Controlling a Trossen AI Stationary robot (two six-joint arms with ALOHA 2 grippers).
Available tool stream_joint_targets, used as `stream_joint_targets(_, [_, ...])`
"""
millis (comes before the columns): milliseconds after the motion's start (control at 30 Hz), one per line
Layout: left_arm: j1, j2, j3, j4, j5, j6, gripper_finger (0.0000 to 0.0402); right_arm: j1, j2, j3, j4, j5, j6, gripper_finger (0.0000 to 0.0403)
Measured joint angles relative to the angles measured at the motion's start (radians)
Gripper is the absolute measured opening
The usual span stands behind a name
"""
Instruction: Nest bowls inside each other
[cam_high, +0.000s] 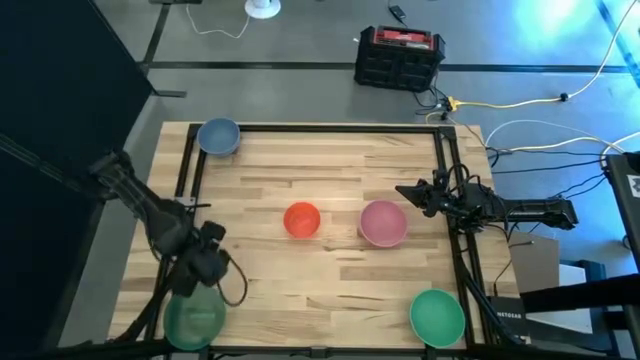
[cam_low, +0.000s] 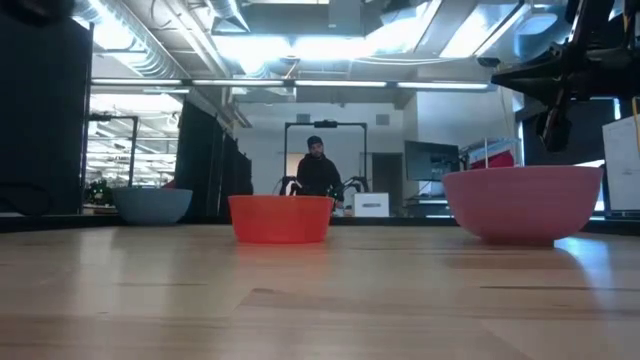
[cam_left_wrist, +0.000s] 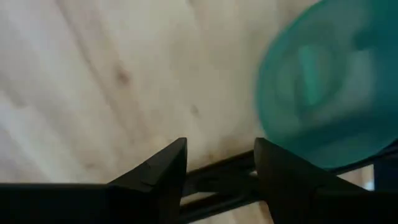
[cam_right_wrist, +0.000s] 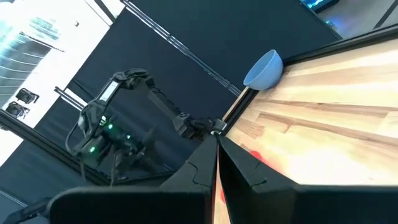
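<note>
At the table's near left corner sits a green bowl (cam_high: 193, 318), and the left gripper (cam_high: 207, 262) hangs just above its far rim, fingers (cam_left_wrist: 163, 171) apart with nothing between them; the wrist view shows the bowl lying off to one side of the open fingers, not between them. A blue-grey bowl (cam_high: 218, 136) stands at the far left corner, well apart from the rest. Near the middle of the table (cam_high: 330, 285) are the small orange-red bowl (cam_high: 302, 220) and, just to its right, the pink bowl (cam_high: 383, 223); a second green bowl (cam_high: 437, 315) rests at the near right corner. The right gripper (cam_high: 408, 190) waits at the right edge, fingers pressed together and empty, just beyond the pink bowl. No bowl is nested yet. The left arm is plainly the nearer to the left green bowl, so the next grasp probably turns on bringing one finger inside that rim.
</note>
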Motion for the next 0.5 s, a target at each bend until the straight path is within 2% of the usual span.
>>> stream_joint_targets(133, [-0.088, 0.038, 0.001, 0.175, -0.003, -0.134, 0.0171, 0.000, 0.000, 0.000, -0.002, 0.000, -0.014, 0.0001])
stream_joint_targets(267, [-0.133, 0.092, 0.000, 0.167, -0.078, -0.244, 0.0171, 0.000, 0.001, 0.000, -0.012, 0.006, -0.016, 0.0001])
stream_joint_targets(500, [-0.157, 0.165, 0.000, 0.204, -0.089, -0.246, 0.0171, 0.000, 0.002, 0.000, -0.007, 0.001, -0.022, 0.0001])
